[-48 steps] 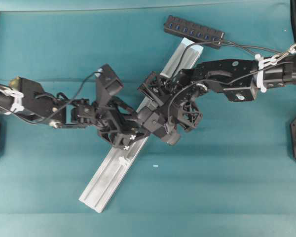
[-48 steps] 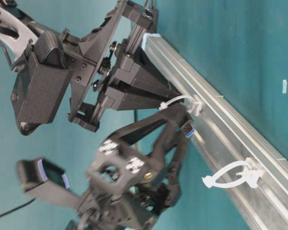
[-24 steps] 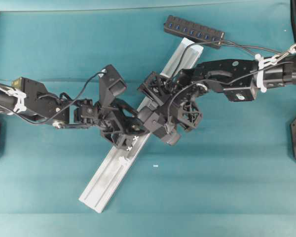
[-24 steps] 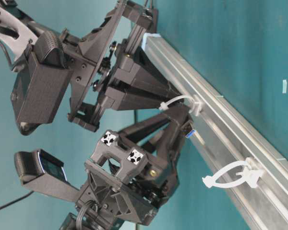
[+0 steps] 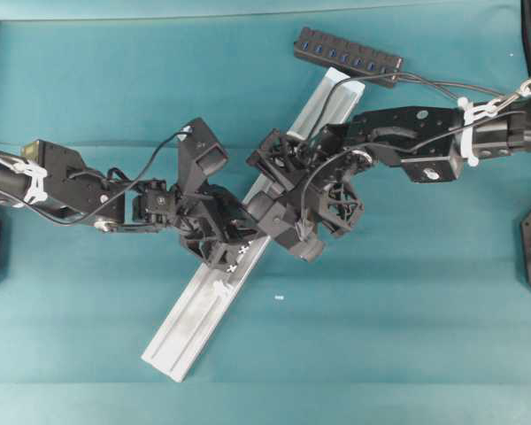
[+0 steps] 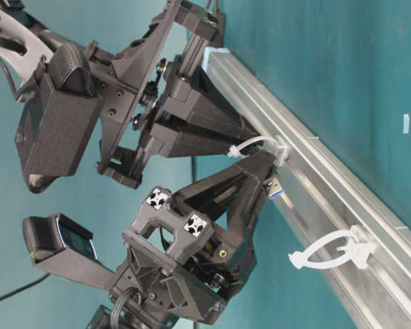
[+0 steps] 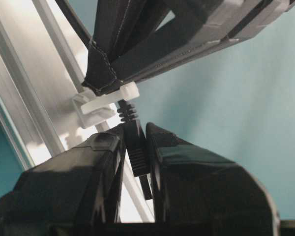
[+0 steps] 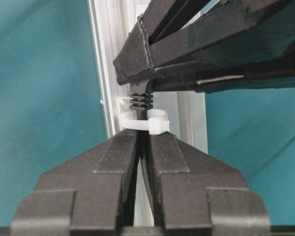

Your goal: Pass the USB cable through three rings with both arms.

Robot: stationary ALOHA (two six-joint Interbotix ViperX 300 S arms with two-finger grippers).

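Thin black USB cable (image 7: 136, 147), ribbed at the plug end, threaded through a small white plastic ring clip (image 7: 108, 101) on the long silver aluminium rail (image 5: 203, 301). In the left wrist view, plug body pinched between the closed-in fingers of the left black skeletal gripper (image 7: 136, 142), just below that clip. In the right wrist view, cord nipped by the nearly shut right black gripper (image 8: 142, 147) on the clip's other side. Only at table level: blue-and-metal plug tip (image 6: 275, 189) poking out beside the rail, and a second white clip (image 6: 329, 250) hanging unthreaded. Only from overhead: black multi-port hub bar (image 5: 347, 56) at the rail's far end, teal cloth (image 5: 407, 310) all around.
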